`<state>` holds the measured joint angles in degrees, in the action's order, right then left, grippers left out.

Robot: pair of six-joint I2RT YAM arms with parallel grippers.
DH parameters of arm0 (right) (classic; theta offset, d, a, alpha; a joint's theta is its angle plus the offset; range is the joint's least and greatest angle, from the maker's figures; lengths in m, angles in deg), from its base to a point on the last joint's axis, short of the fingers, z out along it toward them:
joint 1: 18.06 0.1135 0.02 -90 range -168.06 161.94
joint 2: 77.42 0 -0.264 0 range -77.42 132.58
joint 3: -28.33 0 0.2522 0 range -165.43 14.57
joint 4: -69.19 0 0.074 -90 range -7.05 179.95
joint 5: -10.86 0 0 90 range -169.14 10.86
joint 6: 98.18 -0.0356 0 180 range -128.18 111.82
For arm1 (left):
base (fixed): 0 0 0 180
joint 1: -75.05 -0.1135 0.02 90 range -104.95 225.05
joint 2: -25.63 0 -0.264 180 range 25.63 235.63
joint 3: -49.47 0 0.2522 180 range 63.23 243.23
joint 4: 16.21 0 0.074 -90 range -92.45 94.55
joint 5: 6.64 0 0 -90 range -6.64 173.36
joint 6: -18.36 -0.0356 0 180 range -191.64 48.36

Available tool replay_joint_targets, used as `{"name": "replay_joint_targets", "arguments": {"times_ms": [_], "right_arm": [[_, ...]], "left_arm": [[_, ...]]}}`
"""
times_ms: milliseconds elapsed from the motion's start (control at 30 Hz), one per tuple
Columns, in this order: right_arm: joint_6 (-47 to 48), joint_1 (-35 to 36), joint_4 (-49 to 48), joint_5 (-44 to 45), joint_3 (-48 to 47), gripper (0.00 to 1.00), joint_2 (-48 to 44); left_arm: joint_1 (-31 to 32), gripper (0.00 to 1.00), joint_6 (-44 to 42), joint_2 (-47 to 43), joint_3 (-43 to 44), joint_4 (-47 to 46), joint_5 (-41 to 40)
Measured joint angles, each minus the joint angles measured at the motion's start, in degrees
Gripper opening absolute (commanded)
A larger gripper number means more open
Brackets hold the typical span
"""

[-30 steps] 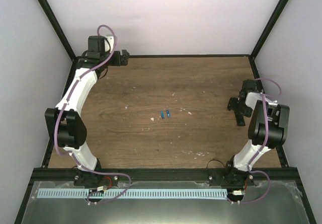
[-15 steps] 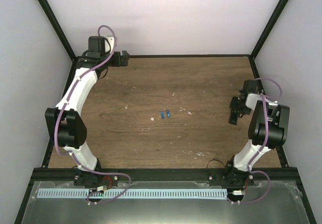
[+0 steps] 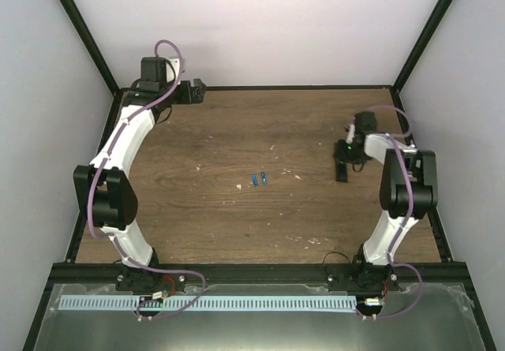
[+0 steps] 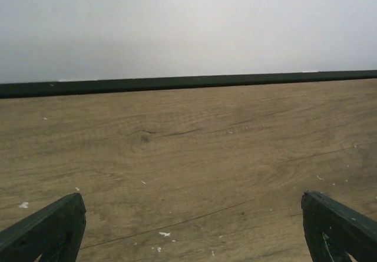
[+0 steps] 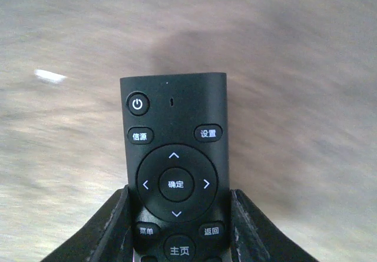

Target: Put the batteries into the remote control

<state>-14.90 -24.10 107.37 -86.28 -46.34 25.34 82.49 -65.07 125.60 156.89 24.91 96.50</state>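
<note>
Right wrist view: remote point(image 5: 174, 168), button face toward the camera, clamped at its lower half between the fingers of the right gripper point(image 5: 177, 218). The table point(image 5: 294, 68) beneath is blurred, which suggests motion.

Top external view: within the last second this arm has swung from the right edge toward the middle. The remote point(image 3: 342, 169) now hangs right of the two batteries point(image 3: 258, 179), well apart from them. They lie side by side at table centre and have not moved.

Judged step: bringing the remote to the batteries. None is loaded, and the battery bay is not in view.

Left gripper point(image 3: 193, 91) waits at the far left corner, fingers spread wide with nothing between them. Bare table lies between remote and batteries, leaving room to approach. A black rail point(image 3: 316, 87) bounds the far edge.
</note>
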Motion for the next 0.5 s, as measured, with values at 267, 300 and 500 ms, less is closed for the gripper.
{"name": "replay_joint_targets", "arguments": {"times_ms": [267, 300, 500], "right_arm": [[2.4, 17.5, -0.8, -2.1, -17.6, 0.31, 7.6], [2.7, 19.3, -1.2, -2.5, -20.0, 0.31, 8.4], [4.6, 25.7, -2.3, -4.3, -28.9, 0.31, 11.2]], "left_arm": [[0.0, 0.99, 4.2, 2.1, -0.9, -2.2, 5.4], [0.0, 0.99, 4.9, 2.1, -1.4, -2.8, 6.1], [0.2, 0.99, 9.4, 2.1, -7.6, -8.4, 10.1]]}}
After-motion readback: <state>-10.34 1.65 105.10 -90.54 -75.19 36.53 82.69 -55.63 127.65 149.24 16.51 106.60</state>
